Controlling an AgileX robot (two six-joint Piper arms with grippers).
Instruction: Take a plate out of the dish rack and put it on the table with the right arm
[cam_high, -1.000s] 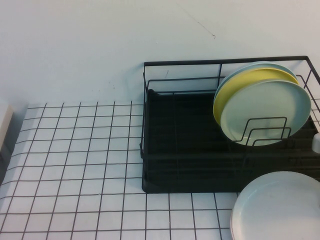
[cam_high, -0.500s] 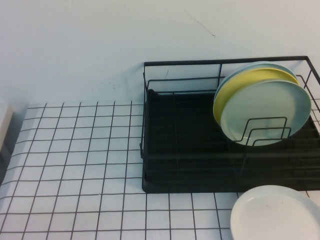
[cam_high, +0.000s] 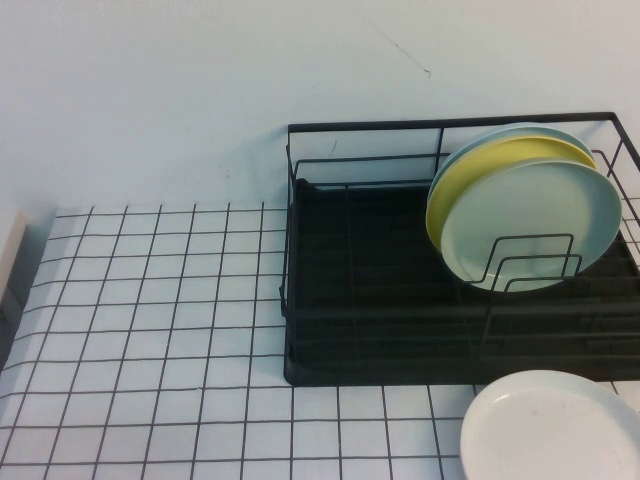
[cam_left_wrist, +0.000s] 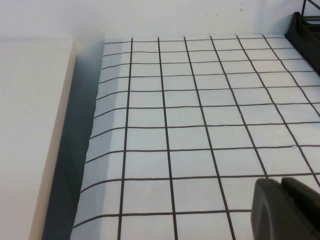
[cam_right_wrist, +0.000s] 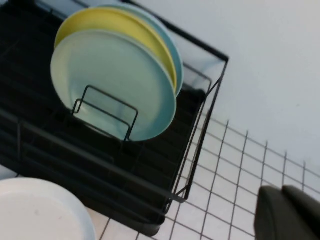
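Note:
The off-white plate (cam_high: 552, 428) lies flat on the gridded table (cam_high: 150, 330) at the front right, just in front of the black wire dish rack (cam_high: 370, 300). It also shows in the right wrist view (cam_right_wrist: 40, 212), next to the rack (cam_right_wrist: 125, 170). My right gripper (cam_right_wrist: 281, 194) is shut and empty, clear of the plate, over the table beside the rack's end. My left gripper (cam_left_wrist: 281, 184) is shut and empty over bare table far left. Neither gripper shows in the high view.
A light teal-blue plate (cam_high: 530, 225) stands upright in the rack's wire loops, with a yellow plate (cam_high: 500, 160) and another bluish plate behind it. A cream block (cam_left_wrist: 30, 125) borders the table's left edge. A pale wall stands behind.
A second ago the off-white plate was higher and nearer the rack, with a white part at the right edge. It has since come down onto the table, and that part has left the view.

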